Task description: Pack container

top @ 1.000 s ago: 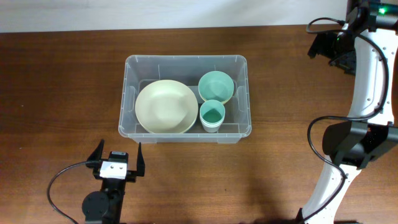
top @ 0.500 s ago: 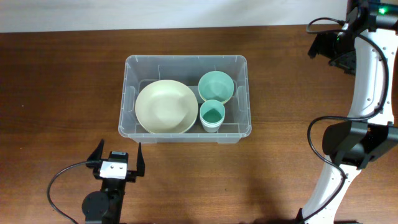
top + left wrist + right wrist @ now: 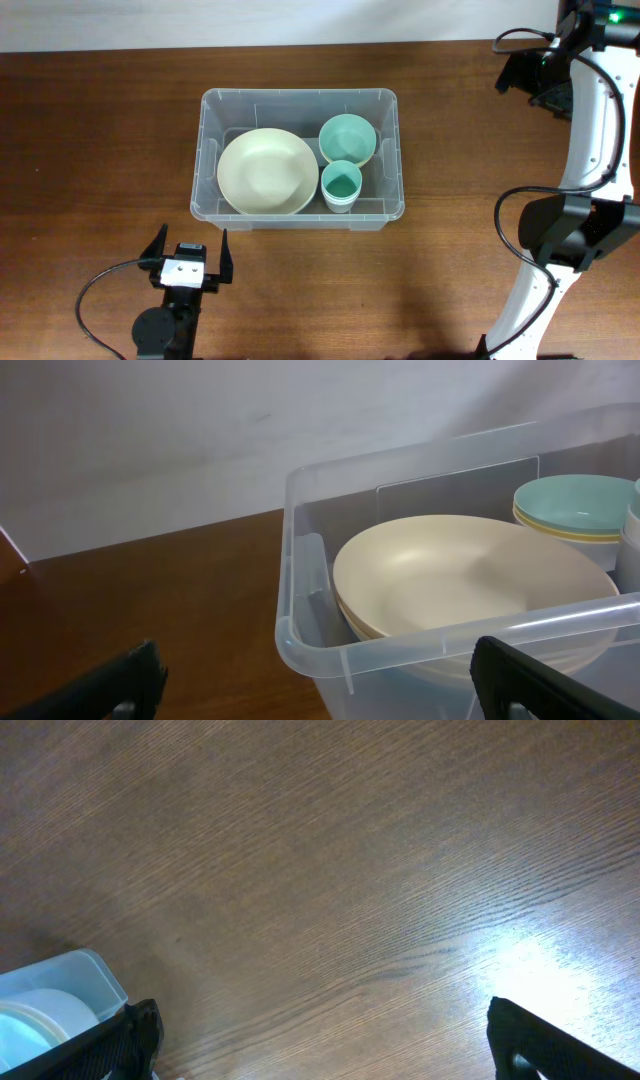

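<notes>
The clear plastic container (image 3: 300,94) sits mid-table. Inside it lie a wide cream bowl (image 3: 266,172) on the left, a teal bowl (image 3: 347,138) at the back right and a teal cup (image 3: 341,186) in front of that. My left gripper (image 3: 191,243) is held open above the table just in front of the container's near left corner, holding nothing. In the left wrist view the container's rim (image 3: 300,610) fills the space ahead of the open left gripper (image 3: 320,672), with the cream bowl (image 3: 470,580) behind it. My right gripper (image 3: 520,78) hangs open at the far right, well away.
The right wrist view shows bare wooden tabletop (image 3: 330,870) between the open right gripper (image 3: 325,1035), with only the container's corner (image 3: 60,975) at the lower left. The right arm (image 3: 590,150) rises along the table's right side. A pale wall (image 3: 250,430) stands behind.
</notes>
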